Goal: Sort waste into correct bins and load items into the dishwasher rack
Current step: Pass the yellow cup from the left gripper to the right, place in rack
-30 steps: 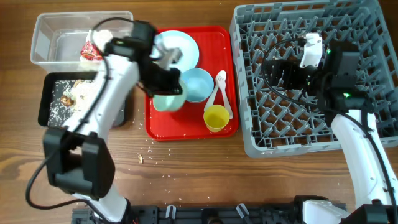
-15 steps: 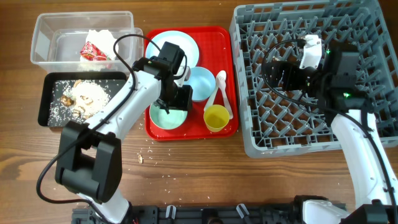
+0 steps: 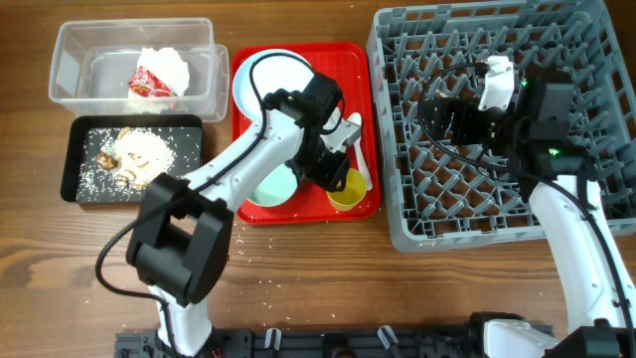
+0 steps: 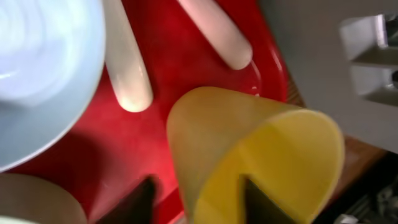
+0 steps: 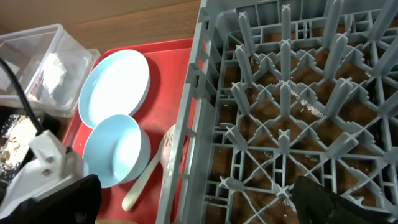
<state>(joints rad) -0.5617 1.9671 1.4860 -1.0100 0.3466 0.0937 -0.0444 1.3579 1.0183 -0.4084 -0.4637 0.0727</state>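
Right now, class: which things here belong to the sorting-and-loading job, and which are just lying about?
Job: yellow cup, green bowl, blue bowl, plate, spoons, dishwasher rack, clear bin, black tray.
Lying about: crumbs.

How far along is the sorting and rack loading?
Done: a wrapper sits in the clear bin, crumbs in the black tray. In hand: the left gripper is at the yellow cup; grip unclear. Left: the plate, blue bowl, green bowl, spoons and cup sit on the red tray, and the rack shows no dishes.
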